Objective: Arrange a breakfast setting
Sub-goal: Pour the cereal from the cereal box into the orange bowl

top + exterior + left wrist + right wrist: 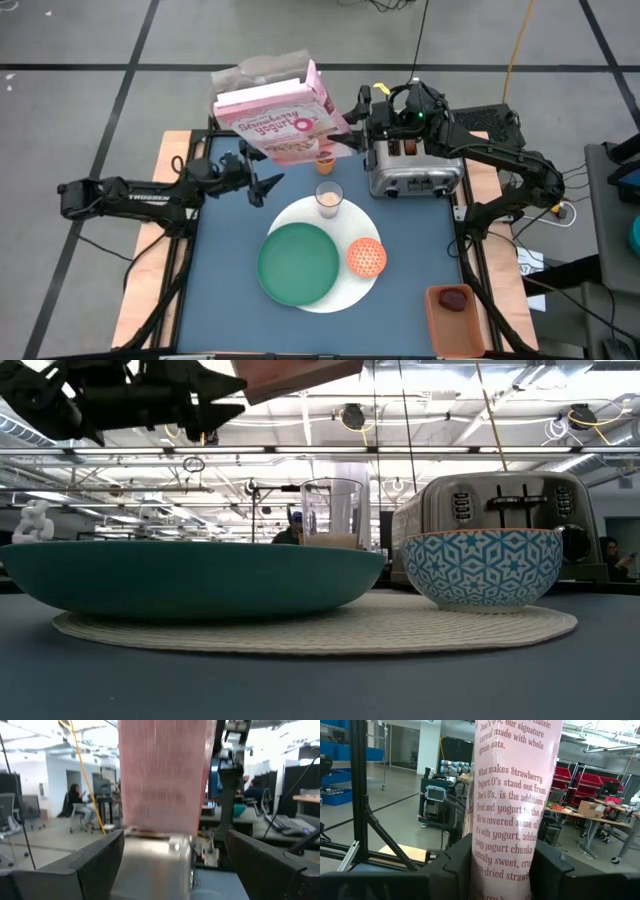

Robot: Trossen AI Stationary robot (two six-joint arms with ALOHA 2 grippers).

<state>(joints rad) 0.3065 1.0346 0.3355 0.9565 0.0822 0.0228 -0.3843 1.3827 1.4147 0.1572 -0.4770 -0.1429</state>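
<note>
Two tools work at the desk's far side: the right tool [502,870] grasps the raised pink cereal box [283,118]; the left tool [262,182] hangs released nearby.

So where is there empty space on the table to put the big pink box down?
The bare blue table left of the green plate is free, and so is the strip between the orange bowl and the right edge. It is crowded at the back, around the toaster, glass and orange cup.

pink cereal box [515,805] reading "Strawberry Yogurt O's", "whole grain oats", left arm [125,190] marked "TROSSEN"
</note>
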